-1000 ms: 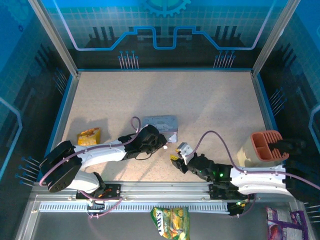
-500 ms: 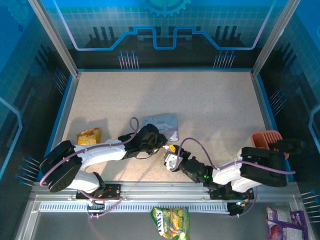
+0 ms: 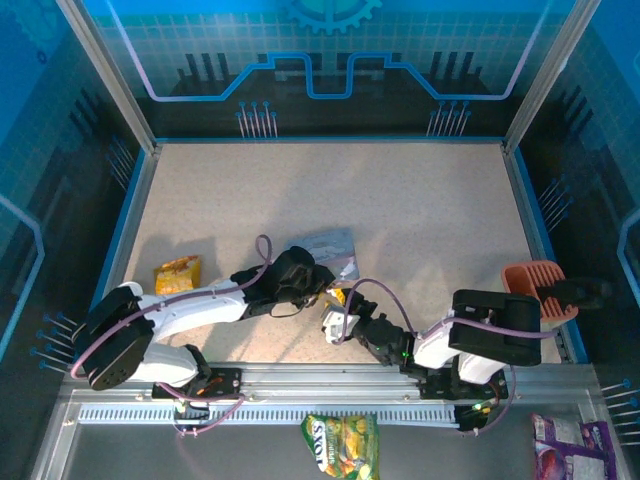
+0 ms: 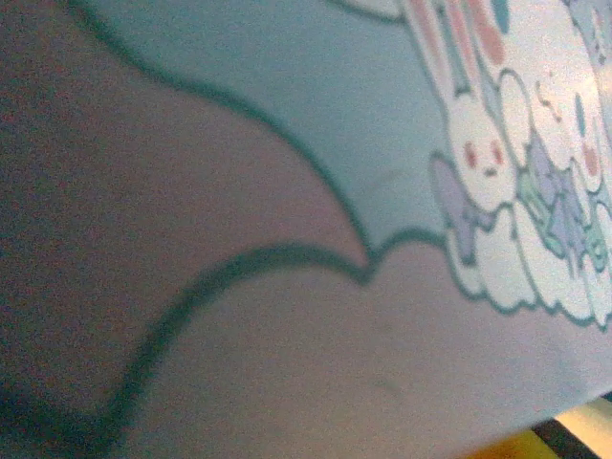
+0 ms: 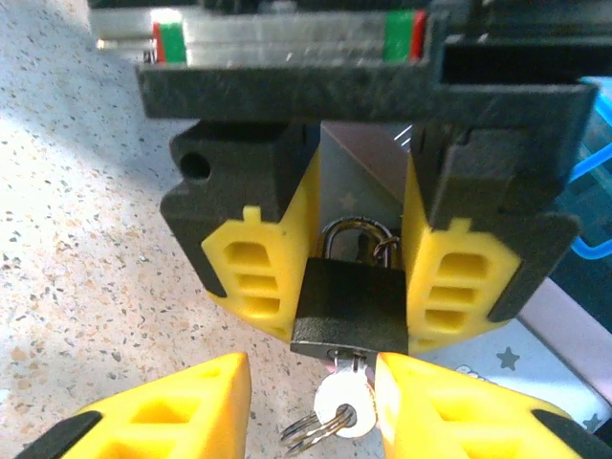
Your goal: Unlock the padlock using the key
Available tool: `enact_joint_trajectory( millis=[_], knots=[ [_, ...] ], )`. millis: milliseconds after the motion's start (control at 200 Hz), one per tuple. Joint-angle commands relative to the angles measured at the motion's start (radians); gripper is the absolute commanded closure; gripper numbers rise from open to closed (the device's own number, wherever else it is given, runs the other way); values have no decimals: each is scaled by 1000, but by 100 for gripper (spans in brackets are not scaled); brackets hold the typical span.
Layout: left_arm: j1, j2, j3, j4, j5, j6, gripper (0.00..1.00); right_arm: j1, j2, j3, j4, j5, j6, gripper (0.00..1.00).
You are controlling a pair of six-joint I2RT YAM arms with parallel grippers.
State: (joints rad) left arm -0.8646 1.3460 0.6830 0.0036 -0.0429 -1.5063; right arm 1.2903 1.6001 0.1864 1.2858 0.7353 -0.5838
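Left gripper (image 3: 322,291) clamping small dark padlock (image 5: 350,308) between yellow pads, near table (image 3: 420,200) front middle, just beside pale blue cartoon tin (image 3: 326,243). Silvery key (image 5: 344,402) sitting in padlock's underside. Right gripper (image 5: 312,379) fingers standing apart, flanking key head.

Far half of the table (image 3: 330,180) is lying open from left edge to right. Near-edge centre is looking crowded: left gripper (image 3: 322,287), clamping the padlock (image 5: 349,306), is sitting nose to nose with right gripper (image 3: 335,318), just beside the cartoon tin (image 3: 325,243). Yellow snack packet (image 3: 178,272) is occupying the left edge, orange ribbed holder (image 3: 535,285) the right.
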Motion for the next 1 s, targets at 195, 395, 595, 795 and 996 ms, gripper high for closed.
enact_joint_trajectory(
  millis=[195,395,595,795,996],
  knots=[
    [7,-51,27,1,31,-18,93,-2,64,23,138,62,-61,67],
    [6,-62,30,-9,30,-13,93,-16,90,32,138,89,-76,69],
    [10,-73,19,-8,32,-17,94,-23,110,38,138,94,-73,71],
    [12,-84,16,-13,35,-17,95,-26,126,50,137,98,-78,74],
    [12,-75,11,3,40,-22,95,-25,106,39,138,92,-57,81]
  ],
)
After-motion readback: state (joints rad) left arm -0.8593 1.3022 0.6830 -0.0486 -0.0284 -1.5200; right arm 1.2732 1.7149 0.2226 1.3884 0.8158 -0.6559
